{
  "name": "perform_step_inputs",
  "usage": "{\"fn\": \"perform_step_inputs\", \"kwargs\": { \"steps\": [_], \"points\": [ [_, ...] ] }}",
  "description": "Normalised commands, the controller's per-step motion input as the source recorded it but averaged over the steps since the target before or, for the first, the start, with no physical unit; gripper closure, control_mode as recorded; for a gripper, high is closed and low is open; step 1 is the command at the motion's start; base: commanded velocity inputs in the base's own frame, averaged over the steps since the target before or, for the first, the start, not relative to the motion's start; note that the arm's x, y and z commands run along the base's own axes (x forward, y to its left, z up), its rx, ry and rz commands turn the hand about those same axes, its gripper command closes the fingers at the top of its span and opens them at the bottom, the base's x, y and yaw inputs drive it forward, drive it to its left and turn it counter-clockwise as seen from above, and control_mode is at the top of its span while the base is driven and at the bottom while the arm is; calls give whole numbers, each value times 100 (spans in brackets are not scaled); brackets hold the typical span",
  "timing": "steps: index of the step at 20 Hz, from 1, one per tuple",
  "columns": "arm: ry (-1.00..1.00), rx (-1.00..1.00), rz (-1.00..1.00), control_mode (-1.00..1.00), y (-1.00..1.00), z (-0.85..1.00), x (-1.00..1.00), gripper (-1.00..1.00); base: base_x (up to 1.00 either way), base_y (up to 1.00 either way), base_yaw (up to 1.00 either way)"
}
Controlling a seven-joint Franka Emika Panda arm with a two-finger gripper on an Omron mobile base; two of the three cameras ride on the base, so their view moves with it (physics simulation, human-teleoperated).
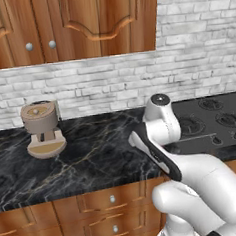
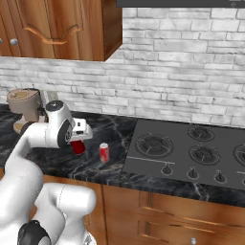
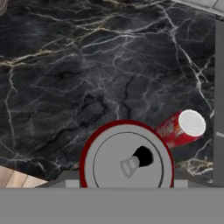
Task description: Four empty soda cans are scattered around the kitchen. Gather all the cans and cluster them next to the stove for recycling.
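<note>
My gripper point(image 2: 77, 143) is shut on a red soda can point(image 2: 78, 149), held upright just over the black marble counter, left of the stove point(image 2: 191, 148). In the hand view the held can's silvery top point(image 3: 127, 164) sits right under the camera between the fingertips. A second red soda can point(image 2: 104, 152) stands on the counter between the held can and the stove's left edge; it also shows to the right of the held one point(image 3: 181, 127). In the left base view my own arm hides the hand, and the stove point(image 1: 210, 117) lies at the right.
A beige coffee grinder point(image 1: 42, 128) point(image 2: 26, 107) stands on the counter to the left, near the brick wall. Wood cabinets hang above, and drawers point(image 1: 111, 200) run below the counter's front edge. Marble lies between the grinder and the stove.
</note>
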Motion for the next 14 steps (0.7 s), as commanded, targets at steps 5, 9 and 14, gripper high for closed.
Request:
{"fn": "perform_step_inputs", "kwargs": {
  "steps": [5, 9, 14],
  "points": [
    [0, 0, 3, -100, 0, -20, 25, 100, 0, 0, 0],
    [2, 0, 0, -100, 0, -27, 29, 100, 0, 0, 0],
    [1, 0, 1, -100, -3, -26, 26, 100, 0, 0, 0]
  ]
}}
